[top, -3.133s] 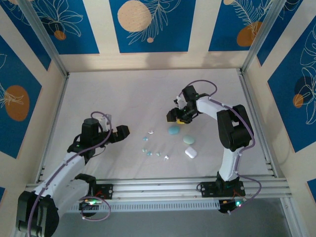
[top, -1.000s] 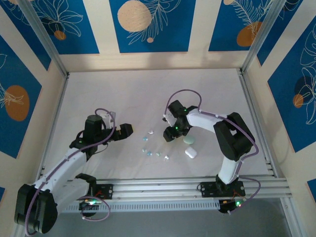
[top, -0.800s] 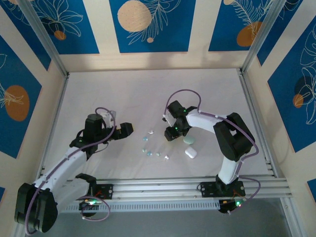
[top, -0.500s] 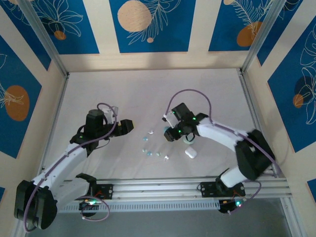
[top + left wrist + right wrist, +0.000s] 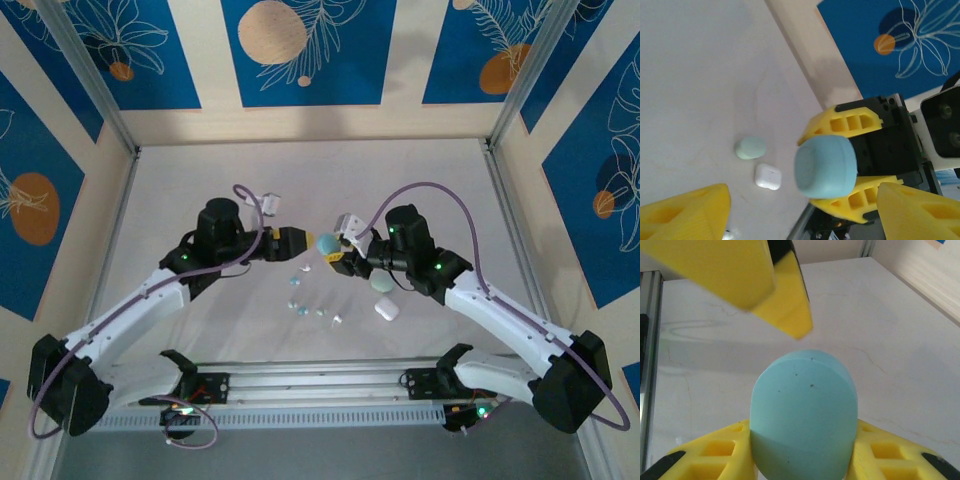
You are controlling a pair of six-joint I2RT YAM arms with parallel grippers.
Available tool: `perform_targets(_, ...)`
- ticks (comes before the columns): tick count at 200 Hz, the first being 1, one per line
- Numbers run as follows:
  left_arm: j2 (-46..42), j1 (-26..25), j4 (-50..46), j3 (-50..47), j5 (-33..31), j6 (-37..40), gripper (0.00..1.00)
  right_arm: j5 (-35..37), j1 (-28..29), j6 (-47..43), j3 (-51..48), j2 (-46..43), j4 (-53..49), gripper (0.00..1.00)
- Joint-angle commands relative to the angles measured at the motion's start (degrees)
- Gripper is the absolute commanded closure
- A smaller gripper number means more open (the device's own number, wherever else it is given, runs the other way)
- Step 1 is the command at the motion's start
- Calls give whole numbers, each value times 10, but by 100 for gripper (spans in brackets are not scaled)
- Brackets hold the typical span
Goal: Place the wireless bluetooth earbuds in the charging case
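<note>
Top external view: blue charging case [image 5: 328,243] is gripped by right end effector [image 5: 336,252] above tabletop [image 5: 200,180] centre.
Left end effector [image 5: 300,240]: held open, just beside the case.
Earbuds [image 5: 302,310]: scattered on tabletop toward near edge.

- The left gripper [image 5: 303,240] reaches toward its partner, jaws spread wide.
- The right gripper [image 5: 338,255] faces it tip to tip, fingers clamped on a pale blue case [image 5: 328,243].

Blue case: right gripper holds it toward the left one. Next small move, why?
Probably close the left gripper on the free end of the blue case, to steady or open it. The right gripper clamps its other end aloft, and the left's fingers stand open either side, not touching.
</note>
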Motion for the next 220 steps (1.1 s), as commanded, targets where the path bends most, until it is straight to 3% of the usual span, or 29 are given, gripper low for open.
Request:
perform_targets(1, 24, -26, 20, 26, 17, -7, 26, -11, 7, -23, 23, 3, 11, 65)
perform_targets(108, 55, -56, 34, 49, -49, -14, 50, -9, 17, -39, 38, 6, -10, 64)
perform_targets(150, 58, -58, 36, 46, -56, -28, 79, -1, 19, -36, 42, 4, -9, 63)
perform_targets(172, 46, -57, 48, 31, -80, -56, 96, 16, 17, -25, 34, -1, 7, 52)
perform_targets(194, 28, -56, 98, 0, -96, -128, 100, 25, 3, 18, -4, -24, 84, 42)
perform_targets(201, 24, -55, 130, -12, -93, -154, 100, 18, -5, 22, -23, -32, 118, 34)
perform_targets(220, 17, -56, 185, -34, -88, -213, 100, -18, -20, -51, -52, -39, 155, 32)
